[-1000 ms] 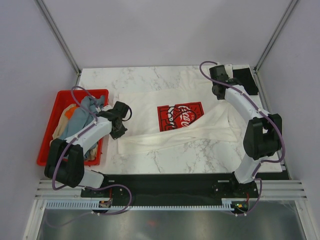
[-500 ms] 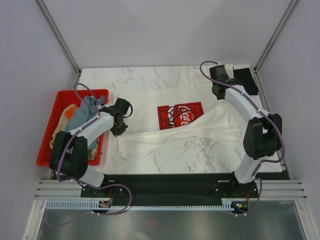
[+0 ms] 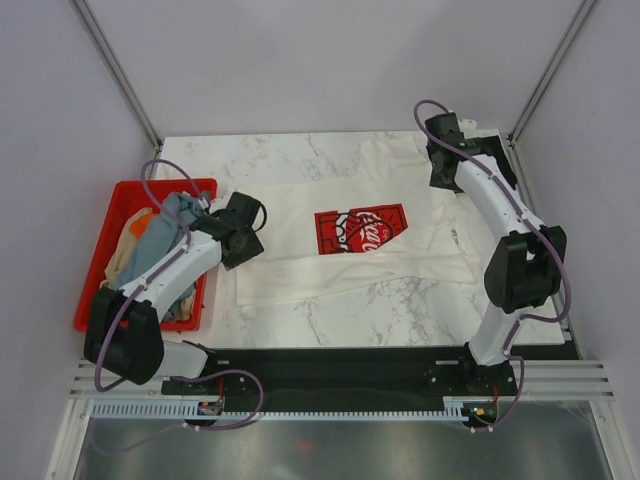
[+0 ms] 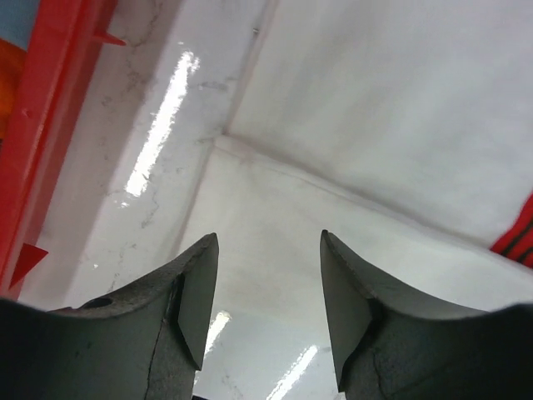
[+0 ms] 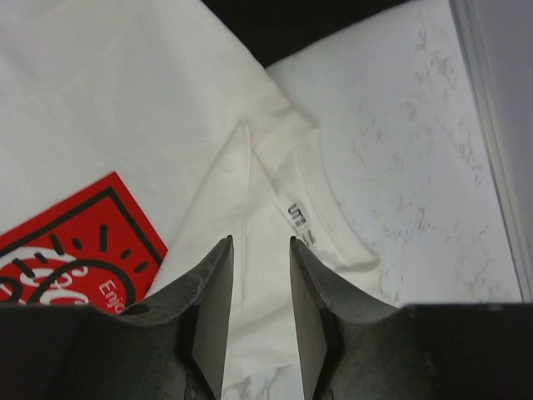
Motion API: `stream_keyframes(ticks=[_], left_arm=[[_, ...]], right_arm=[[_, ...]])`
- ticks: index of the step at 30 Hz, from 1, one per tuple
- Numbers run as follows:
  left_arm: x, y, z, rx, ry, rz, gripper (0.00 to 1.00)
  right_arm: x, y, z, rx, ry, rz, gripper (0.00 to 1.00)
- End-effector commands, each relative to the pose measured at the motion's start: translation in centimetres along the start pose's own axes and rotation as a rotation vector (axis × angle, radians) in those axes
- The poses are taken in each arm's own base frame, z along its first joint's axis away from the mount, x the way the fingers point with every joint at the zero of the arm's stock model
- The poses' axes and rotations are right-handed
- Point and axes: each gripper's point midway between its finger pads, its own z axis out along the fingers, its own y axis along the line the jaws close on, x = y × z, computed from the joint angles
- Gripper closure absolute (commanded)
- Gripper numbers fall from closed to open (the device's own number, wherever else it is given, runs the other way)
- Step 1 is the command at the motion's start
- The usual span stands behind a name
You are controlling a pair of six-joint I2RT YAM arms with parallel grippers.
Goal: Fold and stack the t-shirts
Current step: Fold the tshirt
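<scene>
left gripper (image 4: 268,237): jaws are seen parted, nothing pinched between them. It's hung over the near-left corner of the shirt, just beside the crate.
right gripper (image 5: 260,243): also parted, though by a narrower gap, and nothing is held. It's pointed down at the collar end of the shirt, at the far right of the table.
cream-white shirt (image 3: 300,270): laid out pretty flat across the middle of the marble table (image 3: 300,150), not gripped by either arm. A folded-over edge can be made out along the near side.
red print (image 3: 361,231): faced up, roughly mid-shirt.
collar (image 5: 333,225): caught in the right wrist view with the neck label (image 5: 296,217) just inside it; the cloth is a bit rumpled there.
red crate (image 3: 88,290): parked at the left edge of the table, beside the left arm.
crate contents: a grey-blue shirt (image 3: 165,230), an orange shirt (image 3: 140,220) and a tan shirt (image 3: 120,255) are bunched together inside, unfolded.
black cloth (image 3: 497,158): spotted at the far right corner, partly hidden by the right arm; whether it's a shirt can't be told.
</scene>
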Motion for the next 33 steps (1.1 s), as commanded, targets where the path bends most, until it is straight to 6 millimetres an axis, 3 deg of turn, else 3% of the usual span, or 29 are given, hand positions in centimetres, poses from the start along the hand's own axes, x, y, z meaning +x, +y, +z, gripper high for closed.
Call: stream_keyframes(ticks=[1, 3, 6, 10, 11, 13, 21, 33], left_arm=[[1.1, -2.2, -2.6, 0.133, -0.010, 0.097, 0.41], [3.8, -3.2, -3.3, 0.207, 0.041, 0.134, 0.41], [7.5, -4.0, -3.1, 0.279, 0.125, 0.156, 0.42], [10.0, -3.3, -1.2, 0.274, 0.171, 0.149, 0.43], [10.4, -2.8, -0.8, 0.259, 0.177, 0.153, 0.43], [10.5, -2.6, 0.1, 0.227, 0.174, 0.166, 0.44], [10.0, -1.7, 1.9, 0.133, 0.137, 0.199, 0.45], [11.0, 0.2, 4.6, -0.014, 0.152, 0.200, 0.46]], right_arm=[[3.5, -2.3, -2.0, -0.038, 0.153, 0.174, 0.59], [6.0, -3.6, -2.6, -0.065, 0.214, 0.241, 0.58], [9.6, -7.7, -1.9, -0.032, 0.299, 0.424, 0.58], [14.0, -9.9, -1.8, 0.029, 0.351, 0.471, 0.58], [14.2, -10.2, -1.8, 0.032, 0.337, 0.491, 0.58], [16.1, -10.4, -1.3, 0.037, 0.384, 0.514, 0.58], [18.3, -11.0, 0.4, 0.097, 0.385, 0.581, 0.58], [22.7, -9.8, 3.5, 0.117, 0.422, 0.651, 0.57]])
